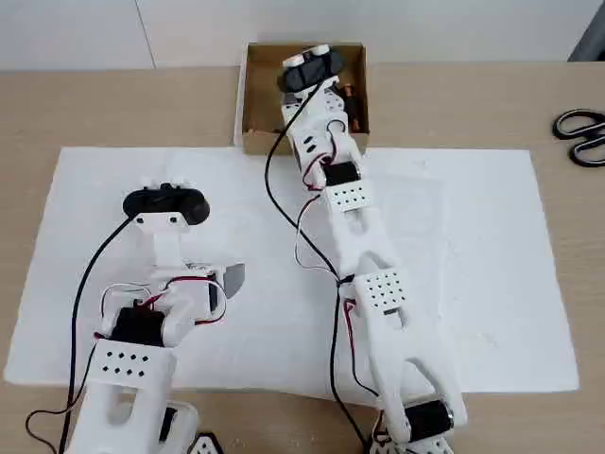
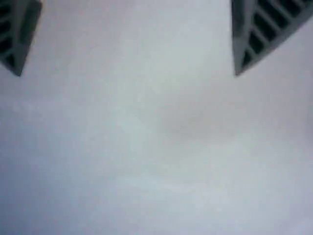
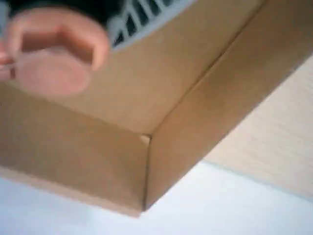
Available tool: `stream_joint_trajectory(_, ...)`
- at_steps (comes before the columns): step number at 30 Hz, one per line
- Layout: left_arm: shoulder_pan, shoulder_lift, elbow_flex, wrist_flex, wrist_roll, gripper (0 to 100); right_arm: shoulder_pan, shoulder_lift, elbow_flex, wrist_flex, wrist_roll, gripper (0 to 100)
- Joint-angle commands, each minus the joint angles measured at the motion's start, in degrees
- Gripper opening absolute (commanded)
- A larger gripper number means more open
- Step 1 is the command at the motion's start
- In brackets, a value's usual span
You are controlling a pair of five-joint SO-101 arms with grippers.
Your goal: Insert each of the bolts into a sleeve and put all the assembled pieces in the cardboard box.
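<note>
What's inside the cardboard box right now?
A copper-coloured piece shows inside the cardboard box. The right arm covers most of its floor, so any other pieces there are hidden.

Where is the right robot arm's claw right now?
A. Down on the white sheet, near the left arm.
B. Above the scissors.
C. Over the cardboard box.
C: the right gripper hangs over the cardboard box, and its wrist view looks into a box corner.
</note>
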Motion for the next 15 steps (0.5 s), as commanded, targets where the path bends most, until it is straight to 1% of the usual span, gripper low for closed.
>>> stream_joint_trajectory(1,-0.09,-1.41,-0.22,0.09,-0.35,26,-0.22,-1.27,-4.22,0.13,0.7,11.8)
stream_joint_trajectory(3,-0.18,-1.41,-0.13,0.09,-0.35,26,-0.22,-1.36,-4.22,1.27,0.7,19.1)
stream_joint_trajectory(5,-0.26,-1.41,-0.13,0.18,-0.35,26,-0.31,-1.45,-4.4,3.56,0.7,23.6)
stream_joint_trajectory(11,0.09,-1.41,-0.13,0.18,-0.35,26,-0.31,-1.54,-7.03,5.76,0.62,24.2)
stream_joint_trajectory(15,0.18,-1.41,-0.48,0.0,-0.35,26,0.13,-4.88,-7.03,7.34,0.62,24.2)
